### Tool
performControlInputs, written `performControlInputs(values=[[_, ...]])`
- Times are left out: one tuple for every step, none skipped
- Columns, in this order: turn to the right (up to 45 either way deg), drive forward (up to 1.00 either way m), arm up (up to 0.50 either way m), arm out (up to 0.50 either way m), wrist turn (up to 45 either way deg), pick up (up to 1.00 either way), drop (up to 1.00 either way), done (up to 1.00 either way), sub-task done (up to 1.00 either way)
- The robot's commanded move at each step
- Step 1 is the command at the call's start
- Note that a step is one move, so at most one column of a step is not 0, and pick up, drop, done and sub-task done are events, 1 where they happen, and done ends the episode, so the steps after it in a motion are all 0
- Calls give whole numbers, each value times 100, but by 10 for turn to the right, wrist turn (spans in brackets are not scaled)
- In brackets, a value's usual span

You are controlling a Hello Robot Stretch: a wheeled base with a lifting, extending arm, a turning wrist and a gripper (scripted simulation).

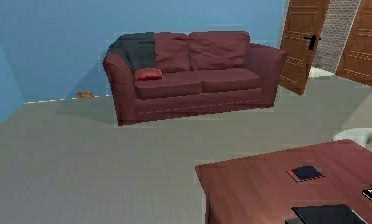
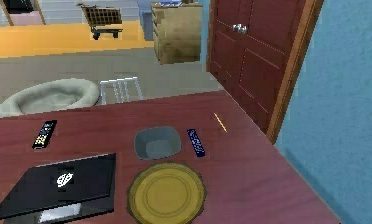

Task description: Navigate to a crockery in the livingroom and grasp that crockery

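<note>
Red-brown wood of the table (image 2: 256,185) spans the near ground of the arm side view. Nearest on it lie a round olive-yellow plate (image 2: 169,193) and, to its left, a black laptop (image 2: 64,186) with its lid down. Just beyond the plate stands a small grey-blue bowl (image 2: 158,144). A blue remote (image 2: 198,142) lies just to the bowl's right, a pencil (image 2: 220,122) farther right, and a second remote (image 2: 44,134) well to the left. Plate and bowl are the crockery you seek, both on the side where the arm reaches. You cannot tell the claw's state from these pictures.

Hazards, as judged: the plate lies flat, so its low rim may slip from a grasp. The bowl looks the easier target, yet the blue remote crowds it, and an arm set slightly right could knock the remote toward the table's right edge.

Edges and room: past the table's far edge a pale pet bed (image 2: 49,97) sits on grey floor. A wooden door (image 2: 259,60) and blue wall (image 2: 339,110) stand near the table's right side, leaving you little margin there. In the forward view, bare floor runs wide from the table to the far red sofa (image 1: 194,75).
</note>
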Motion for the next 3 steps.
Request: performControlInputs(values=[[0, 0, 50, 0, 0, 0, 0, 0, 0], [0, 0, 38, 0, 0, 0, 0, 0, 0], [0, 0, 0, 36, 0, 0, 0, 0, 0]])
